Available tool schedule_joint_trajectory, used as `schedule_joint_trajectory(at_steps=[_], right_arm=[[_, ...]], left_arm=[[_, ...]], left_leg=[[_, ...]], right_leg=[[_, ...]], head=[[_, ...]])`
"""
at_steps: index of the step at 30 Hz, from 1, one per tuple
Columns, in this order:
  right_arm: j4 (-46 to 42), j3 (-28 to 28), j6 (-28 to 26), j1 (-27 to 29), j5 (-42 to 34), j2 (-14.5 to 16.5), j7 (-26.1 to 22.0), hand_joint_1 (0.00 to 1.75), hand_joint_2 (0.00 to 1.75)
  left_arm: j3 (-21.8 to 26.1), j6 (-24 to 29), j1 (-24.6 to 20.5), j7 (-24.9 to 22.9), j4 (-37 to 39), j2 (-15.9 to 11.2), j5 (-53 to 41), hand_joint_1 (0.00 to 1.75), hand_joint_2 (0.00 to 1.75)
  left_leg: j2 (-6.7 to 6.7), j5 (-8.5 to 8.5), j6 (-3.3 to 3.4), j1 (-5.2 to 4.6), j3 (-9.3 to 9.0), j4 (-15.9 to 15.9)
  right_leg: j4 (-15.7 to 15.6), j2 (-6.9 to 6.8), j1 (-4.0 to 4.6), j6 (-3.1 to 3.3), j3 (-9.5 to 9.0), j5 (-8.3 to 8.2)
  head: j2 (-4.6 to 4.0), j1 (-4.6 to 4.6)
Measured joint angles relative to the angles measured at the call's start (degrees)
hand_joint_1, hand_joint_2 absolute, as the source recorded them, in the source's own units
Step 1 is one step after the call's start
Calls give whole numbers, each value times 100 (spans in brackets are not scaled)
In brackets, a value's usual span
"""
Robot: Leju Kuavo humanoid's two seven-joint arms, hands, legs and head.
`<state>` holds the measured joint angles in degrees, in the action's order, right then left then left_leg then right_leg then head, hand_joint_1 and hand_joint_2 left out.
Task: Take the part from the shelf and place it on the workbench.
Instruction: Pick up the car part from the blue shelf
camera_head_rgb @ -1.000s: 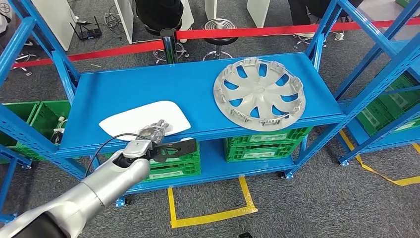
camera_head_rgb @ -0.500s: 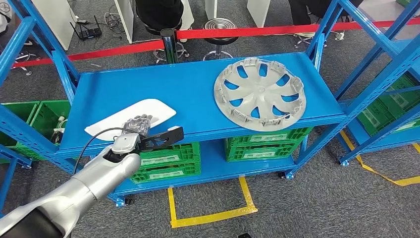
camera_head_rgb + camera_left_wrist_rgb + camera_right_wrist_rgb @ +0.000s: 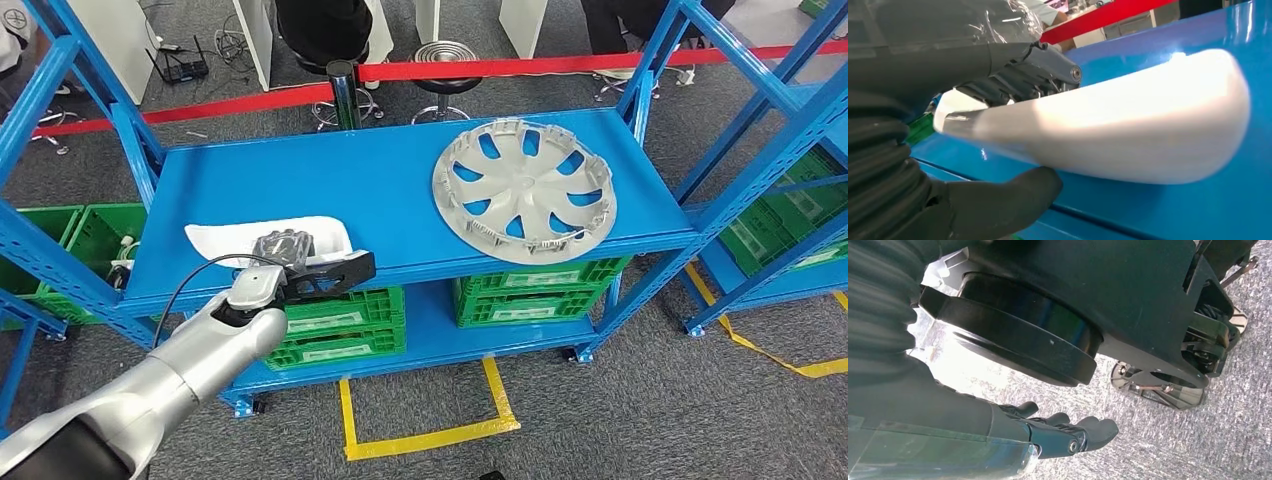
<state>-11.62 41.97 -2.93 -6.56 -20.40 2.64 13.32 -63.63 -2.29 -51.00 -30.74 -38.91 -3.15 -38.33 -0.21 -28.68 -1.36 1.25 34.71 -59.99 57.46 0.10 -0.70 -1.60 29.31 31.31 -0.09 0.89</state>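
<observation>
White part point(image 3: 265, 240) gripped at lower left of head view.
Left hand point(image 3: 283, 250) clamps it on blue shelf point(image 3: 330, 180); right hand point(image 3: 1068, 432) hangs empty, fingers loosely apart.

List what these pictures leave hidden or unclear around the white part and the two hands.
- White part: in the head view the left hand covers its middle; the left wrist view blurs its near end.
- Whether the part has left the shelf: cannot be told in either view.
- Left hand's thumb: its tip goes under the part in the left wrist view.
- Right hand: fingers partly curled, nothing seen in them; palm turned away.
</observation>
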Motion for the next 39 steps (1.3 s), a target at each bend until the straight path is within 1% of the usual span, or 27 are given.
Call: schedule_joint_trajectory(at_steps=[23,30,35,39], right_arm=[[2,149,-60,-50,-10,-2,-1,0,175],[9,151,-100,-46,-74,-14,-13,0,175],[19,151,-141,-29,-139,-28,-72,0,175],[26,151,-153,-27,-174,-38,-86,0,175]], left_arm=[[8,59,-38,89,33,20,-58,175,175],[122,396,-40,448,-66,40,222,175,175],[186,659,-43,725,-362,60,327,175,175],[194,719,-51,818,-624,53,233,175,175]], left_leg=[[15,-3,4,-2,2,1],[10,-3,4,-3,3,1],[5,-3,4,-3,4,1],[4,-3,4,-4,4,1]], right_leg=[[-1,7,-1,-3,1,2],[-1,5,-2,-3,3,2],[-1,6,-2,-3,3,2],[-1,5,-2,-3,3,2]], head=[[0,-1],[0,-2],[0,1],[0,-2]])
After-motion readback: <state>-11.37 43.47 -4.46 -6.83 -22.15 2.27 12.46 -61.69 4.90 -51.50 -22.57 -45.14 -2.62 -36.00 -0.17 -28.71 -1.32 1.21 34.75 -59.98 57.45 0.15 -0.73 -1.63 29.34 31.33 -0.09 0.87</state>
